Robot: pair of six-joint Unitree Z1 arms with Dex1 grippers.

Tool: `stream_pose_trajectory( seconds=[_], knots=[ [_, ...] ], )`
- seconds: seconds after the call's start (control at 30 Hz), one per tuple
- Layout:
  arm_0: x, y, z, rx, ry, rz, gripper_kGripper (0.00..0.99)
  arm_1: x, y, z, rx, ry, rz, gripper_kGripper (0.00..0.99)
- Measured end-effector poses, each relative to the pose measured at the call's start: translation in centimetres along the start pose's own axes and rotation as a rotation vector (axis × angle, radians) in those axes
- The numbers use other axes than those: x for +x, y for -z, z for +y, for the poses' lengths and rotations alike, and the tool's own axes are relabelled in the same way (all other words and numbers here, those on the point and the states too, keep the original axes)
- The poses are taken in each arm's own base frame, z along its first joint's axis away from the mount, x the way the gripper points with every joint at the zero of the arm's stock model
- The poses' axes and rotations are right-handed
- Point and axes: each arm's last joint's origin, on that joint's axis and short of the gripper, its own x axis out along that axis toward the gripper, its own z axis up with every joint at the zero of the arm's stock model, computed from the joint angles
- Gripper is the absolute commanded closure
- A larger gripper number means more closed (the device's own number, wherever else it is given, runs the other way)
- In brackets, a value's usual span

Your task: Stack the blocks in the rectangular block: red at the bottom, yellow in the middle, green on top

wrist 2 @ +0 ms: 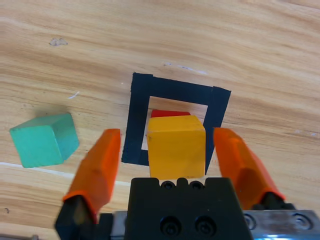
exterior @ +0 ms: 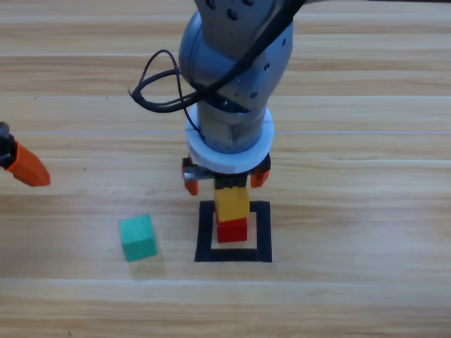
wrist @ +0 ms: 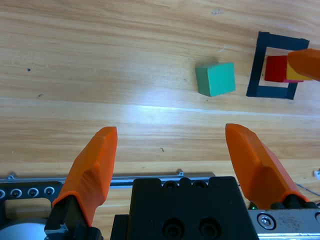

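While the green cube still waits, two of three blocks are stacked.
Left of the rectangular block, the left gripper waits with jaws wide; nearer lies the green cube; inside it the yellow cube sits on the red cube, the right gripper spread wide around yellow, not touching.

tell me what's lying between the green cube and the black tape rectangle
Nothing: between the green cube and the black tape rectangle there is only bare wooden table, as the high view and both wrist views show.
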Motion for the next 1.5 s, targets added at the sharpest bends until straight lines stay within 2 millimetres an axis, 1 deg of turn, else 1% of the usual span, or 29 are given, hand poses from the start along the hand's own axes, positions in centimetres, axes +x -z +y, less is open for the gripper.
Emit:
stream_pose_trajectory(
  seconds=[0.1,0.23,0.27,0.33,0.37,0.4,0.43,0.47,0.5,0.53,0.57,0.6,0.67,0.73,0.8,0.87,1.0,1.2,1.5],
  knots=[
    [0.0,0.0,0.0,0.000,0.004,0.001,0.071,-0.3,-0.1,0.0,0.001,-0.007,-0.007,0.000],
    [0.0,-0.1,-0.2,-0.001,0.019,0.000,0.077,-1.2,-0.2,-0.3,-0.002,0.006,-0.040,0.000],
    [0.0,-0.2,-0.3,-0.004,0.030,-0.004,0.077,-2.0,0.0,-0.8,-0.005,0.020,-0.056,0.000],
    [0.3,-0.7,-0.9,-0.021,0.049,-0.019,0.077,-4.1,1.0,-2.3,-0.013,0.033,-0.074,0.000],
    [1.0,-1.3,-1.6,-0.032,0.047,-0.017,0.077,-6.0,2.0,-3.8,-0.016,0.016,-0.097,0.000],
    [1.7,-1.8,-2.2,-0.048,0.047,-0.016,0.077,-7.4,3.1,-5.3,-0.019,-0.022,-0.132,0.000],
    [2.2,-2.3,-2.7,-0.059,0.043,-0.012,0.077,-7.8,4.2,-6.6,-0.028,-0.051,-0.158,0.000],
    [3.3,-2.8,-3.4,-0.068,0.031,-0.001,0.076,-8.8,6.0,-9.0,-0.031,-0.100,-0.202,0.000],
    [4.3,-3.3,-4.0,-0.077,0.025,0.004,0.076,-9.3,7.7,-11.0,-0.027,-0.133,-0.232,0.000],
    [5.5,-3.9,-4.8,-0.094,0.009,0.018,0.076,-9.9,9.7,-13.7,-0.034,-0.164,-0.262,0.000],
    [6.4,-4.3,-5.4,-0.108,-0.004,0.028,0.076,-10.4,10.9,-15.3,-0.049,-0.176,-0.277,0.000],
    [7.7,-4.8,-6.2,-0.113,-0.027,0.043,0.076,-11.3,12.0,-17.0,-0.052,-0.193,-0.295,0.000],
    [9.8,-5.5,-7.6,-0.125,-0.058,0.060,0.076,-13.7,13.0,-19.0,-0.055,-0.254,-0.360,0.000],
    [11.9,-5.7,-9.0,-0.121,-0.089,0.078,0.076,-15.1,13.6,-20.2,-0.059,-0.306,-0.419,0.000],
    [13.6,-5.5,-10.1,-0.120,-0.110,0.095,0.076,-15.0,14.2,-20.9,-0.071,-0.308,-0.426,0.000],
    [14.9,-5.2,-11.0,-0.120,-0.127,0.110,0.076,-14.6,14.5,-21.0,-0.081,-0.304,-0.417,0.000],
    [16.3,-4.2,-12.2,-0.118,-0.148,0.131,0.070,-14.3,14.7,-20.9,-0.132,-0.319,-0.395,0.000],
    [16.5,-3.2,-12.8,-0.104,-0.148,0.140,0.070,-13.1,14.4,-20.1,-0.157,-0.288,-0.365,0.000],
    [16.5,-3.1,-12.7,-0.107,-0.161,0.131,0.070,-12.2,14.1,-19.5,-0.162,-0.275,-0.351,0.000]
  ],
)
